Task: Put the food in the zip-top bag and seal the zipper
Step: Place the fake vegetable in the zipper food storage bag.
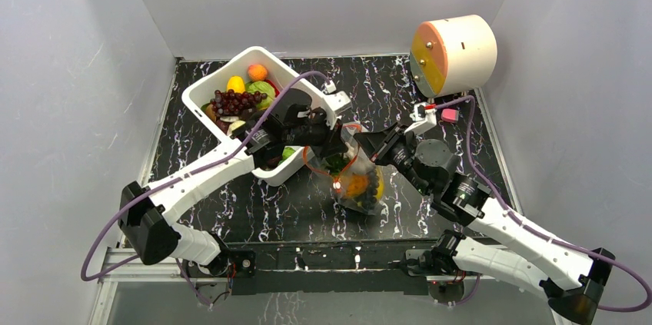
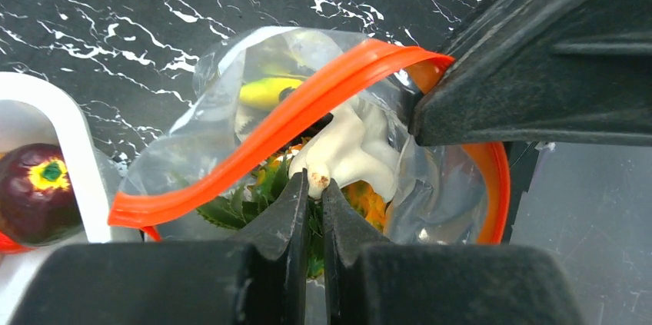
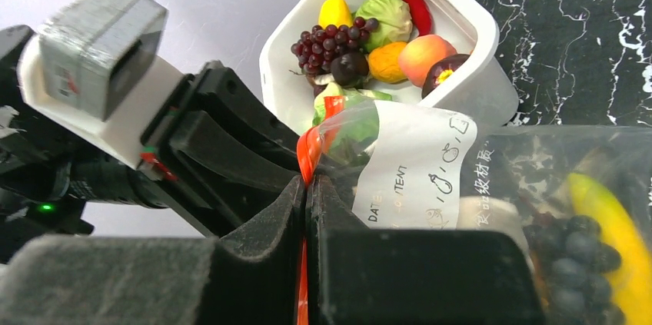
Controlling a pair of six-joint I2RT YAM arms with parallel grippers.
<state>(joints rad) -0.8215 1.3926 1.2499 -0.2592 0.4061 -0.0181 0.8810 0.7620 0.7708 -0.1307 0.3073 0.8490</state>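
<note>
The clear zip-top bag (image 1: pixel 357 179) stands between both arms, right of the tub, holding a banana (image 3: pixel 607 217), dark grapes (image 3: pixel 569 260) and an orange pineapple with green leaves (image 2: pixel 231 210). Its mouth gapes, the red zipper (image 2: pixel 307 106) curving across it. My left gripper (image 2: pixel 315 184) hovers over the mouth, shut on the tip of a white toy food (image 2: pixel 354 144) that lies inside the opening. My right gripper (image 3: pixel 307 179) is shut on the zipper (image 3: pixel 311 148) at the bag's edge, beside the white label (image 3: pixel 415 171).
The white tub (image 1: pixel 254 60) at the back left holds more food: purple grapes (image 3: pixel 330 37), a green cabbage, a peach, a red chilli, a mangosteen (image 2: pixel 34 190). A cream and orange cylinder (image 1: pixel 454 52) sits at the back right. Grey walls enclose the black marbled table (image 1: pixel 307 210).
</note>
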